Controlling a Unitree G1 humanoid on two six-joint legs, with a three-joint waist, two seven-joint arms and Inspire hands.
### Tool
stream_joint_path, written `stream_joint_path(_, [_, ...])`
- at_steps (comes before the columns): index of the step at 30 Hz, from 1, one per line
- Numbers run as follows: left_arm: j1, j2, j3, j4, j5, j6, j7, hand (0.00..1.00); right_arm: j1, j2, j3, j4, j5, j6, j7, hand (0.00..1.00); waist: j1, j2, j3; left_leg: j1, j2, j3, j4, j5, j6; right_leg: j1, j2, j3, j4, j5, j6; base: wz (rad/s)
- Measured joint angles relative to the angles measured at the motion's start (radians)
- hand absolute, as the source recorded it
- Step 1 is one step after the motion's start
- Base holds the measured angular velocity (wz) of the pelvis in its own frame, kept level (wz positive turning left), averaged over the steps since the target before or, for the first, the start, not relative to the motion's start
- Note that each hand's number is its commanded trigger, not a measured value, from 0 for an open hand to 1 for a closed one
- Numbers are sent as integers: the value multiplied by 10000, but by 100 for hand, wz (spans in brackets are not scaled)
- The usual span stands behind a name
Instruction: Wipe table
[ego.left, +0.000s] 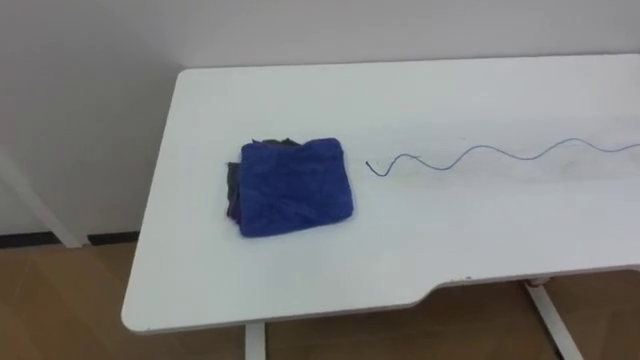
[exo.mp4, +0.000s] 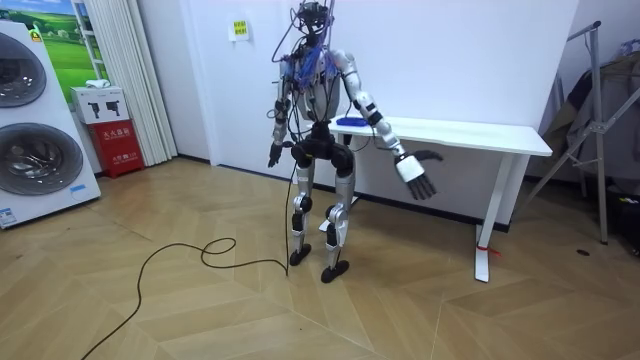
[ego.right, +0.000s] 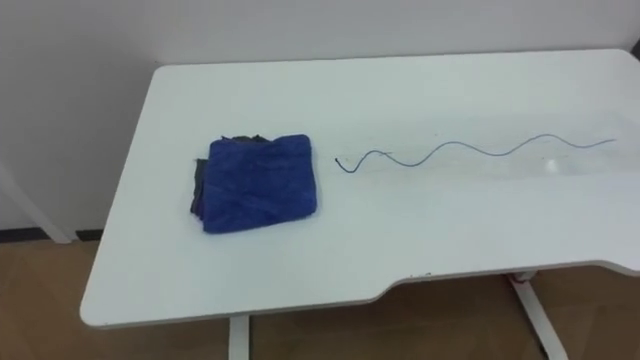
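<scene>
Cloth on table; right hand slack

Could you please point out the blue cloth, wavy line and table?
blue cloth (ego.left: 295, 187): left eye view, top centre.
wavy line (ego.left: 485, 148): left eye view, middle crest.
table (ego.left: 300, 285): left eye view, bare front part.

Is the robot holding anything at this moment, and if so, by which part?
Nothing visibly held. The blue cloth lies folded on the table, untouched; the right hand is open and empty, and the left hand hangs beside the hip.
</scene>
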Motion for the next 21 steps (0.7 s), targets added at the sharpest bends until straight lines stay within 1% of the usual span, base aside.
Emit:
stream_joint_path(1, [-52,37,-39,-1,-12,-10,-1,0,-147,-122,0,-418,-104,-8,-334,0,14,-30,-15,-91,-4,12,15,0,0,-100,-5,14,26,1,1,0])
stream_joint_path(2, [-75,44,-77,-35,29,-17,-1,0,-238,-125,27,-1044,-547,-40,-683,0,25,-66,-2,-153,-7,12,37,0,0,-155,-5,13,32,5,4,0])
stream_joint_path(3, [-75,43,-128,-35,45,-17,-1,0,-278,-125,29,-1349,-833,-40,-817,0,43,-84,-11,-165,-12,14,32,0,0,-183,-8,24,43,6,5,-4])
stream_joint_path(4, [-73,41,-186,-23,49,-20,-13,0,-364,-127,49,-2035,-1341,-42,-1068,0,79,-93,-14,-170,-11,39,31,0,0,-256,-14,51,110,5,6,-4])
stream_joint_path(6, [-62,52,-191,-21,34,-27,-34,0,-584,-137,53,-2993,-2038,-67,-1380,0,81,-105,-6,-173,-9,40,29,1,1,-257,-15,43,139,6,6,-2])
stream_joint_path(8, [-28,51,-407,-96,47,-39,-48,0,-636,-137,433,-4604,-3133,-114,-1684,0,123,-52,-7,-184,-9,38,25,2,2,-300,-15,19,138,6,6,0])
stream_joint_path(9, [-33,50,-463,-115,47,-46,-48,0,-634,-137,570,-5002,-3320,-134,-1732,0,148,-65,1,-201,-6,37,21,2,1,-317,-15,14,135,6,6,0])
stream_joint_path(10, [-17,44,-599,-242,28,-48,-48,0,-579,-135,859,-5909,-3582,-148,-1764,0,200,31,-54,-246,-2,35,21,3,2,-359,-11,21,132,6,6,0])
stream_joint_path(11, [34,31,-768,-458,29,-55,-49,0,-475,-134,1122,-6840,-3945,-154,-1792,0,243,38,-57,-263,-1,27,22,4,3,-389,-13,6,140,6,6,0])
stream_joint_path(12, [35,28,-832,-527,25,-61,-49,0,-437,-125,1221,-7266,-4213,-154,-1801,0,292,20,-47,-260,-2,13,19,4,3,-387,-15,-3,147,6,6,0])
stream_joint_path(14, [-12,23,-934,-561,25,-177,-57,0,-467,-114,1669,-8717,-5660,-204,-1849,0,445,14,-41,-248,1,11,13,5,4,-385,-14,6,140,7,6,0])
stream_joint_path(15, [-25,20,-937,-563,31,-202,-68,0,-465,-113,1770,-9029,-5997,-246,-1841,0,477,45,-55,-253,1,11,11,5,4,-385,-13,3,134,7,6,0])
stream_joint_path(16, [-24,0,-994,-567,44,-213,-80,0,-467,-110,1974,-9677,-6647,-228,-1819,0,602,27,-37,-251,0,5,-10,6,5,-387,-13,2,135,7,6,0])
stream_joint_path(17, [-20,-10,-1165,-568,46,-210,-87,0,-467,-109,2237,-10425,-7163,-235,-1796,0,611,36,-31,-248,-1,2,-12,7,6,-378,-14,2,135,7,6,0])
stream_joint_path(18, [-5,-23,-1216,-568,38,-206,-90,0,-465,-107,2364,-10790,-7409,-236,-1795,0,624,26,-25,-238,-1,4,-14,7,6,-364,-14,7,135,7,6,0])
stream_joint_path(19, [-2,-40,-1317,-569,39,-209,-96,0,-478,-106,2603,-11365,-7928,-248,-1787,0,784,-30,52,-176,0,8,-18,8,6,-313,-12,7,134,6,6,0])
stream_joint_path(20, [-22,-95,-1322,-573,33,-209,-96,0,-529,-107,2844,-11849,-8488,-254,-1732,0,847,-77,104,-158,7,9,-20,8,6,-300,-8,4,131,6,6,0])
stream_joint_path(21, [-34,-125,-1328,-576,24,-208,-96,0,-579,-110,2954,-12040,-8744,-258,-1698,0,853,-98,117,-182,7,5,-14,8,6,-314,-9,-6,132,6,6,4])
